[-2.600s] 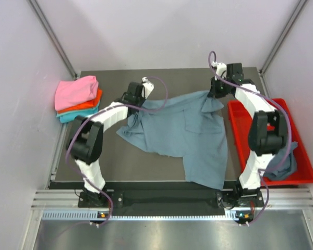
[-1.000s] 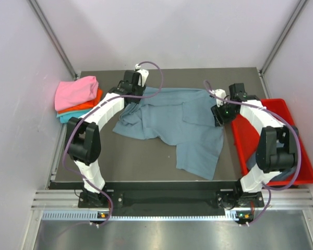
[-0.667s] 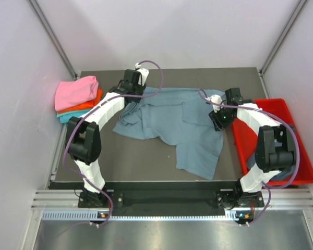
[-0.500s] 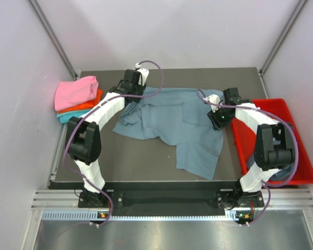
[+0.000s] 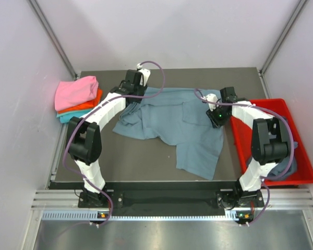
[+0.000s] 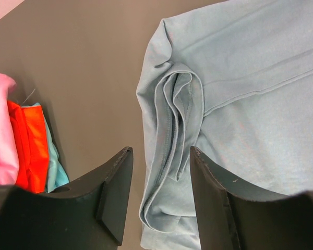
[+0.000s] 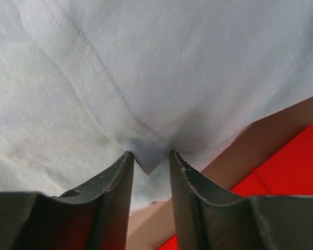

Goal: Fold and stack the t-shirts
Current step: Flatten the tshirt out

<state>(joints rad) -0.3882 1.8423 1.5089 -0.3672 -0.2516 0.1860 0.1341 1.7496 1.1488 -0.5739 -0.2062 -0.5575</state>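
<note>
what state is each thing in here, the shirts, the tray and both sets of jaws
blue-grey shirt: unfolded, spread on the table, one sleeve bunched
folded pile: pink, orange, teal, stacked at the left edge
red tray: holds one crumpled shirt
left gripper: jaws open above the bunched sleeve
right gripper: jaws closing on the blue-grey shirt's edge beside the tray

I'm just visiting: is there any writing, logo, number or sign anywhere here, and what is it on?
No text can be read.
The blue-grey t-shirt, the folded stack of t-shirts and the red tray show no print, label or brand.
Any marking on the arm bases is too small to tell.
</note>
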